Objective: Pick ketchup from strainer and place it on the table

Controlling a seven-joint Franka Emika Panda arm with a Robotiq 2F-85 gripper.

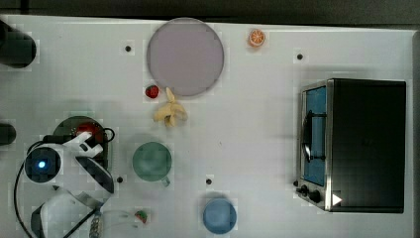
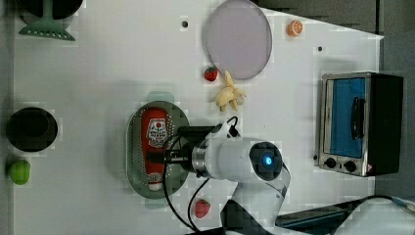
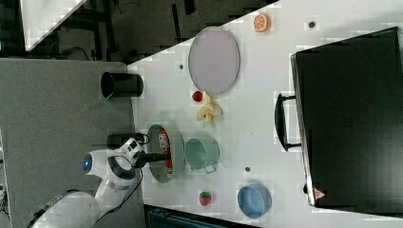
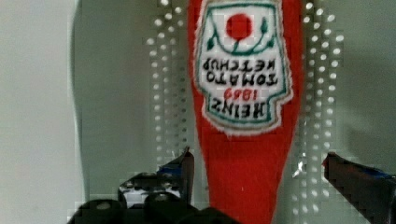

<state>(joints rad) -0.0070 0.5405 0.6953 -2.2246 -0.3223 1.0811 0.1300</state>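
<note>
The ketchup (image 4: 243, 116) has a white label (image 4: 240, 70) that says "HEINZ 1869 TOMATO KETCHUP".

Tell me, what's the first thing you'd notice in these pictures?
The bright red ketchup bottle jumps out, lying flat inside the pale green strainer on the white table. Right over it is the robot's white arm with its tool open, one finger on each side of the bottle's narrow end. Next you'd spot the silver toaster oven at the left view's right, with its blue window.
</note>
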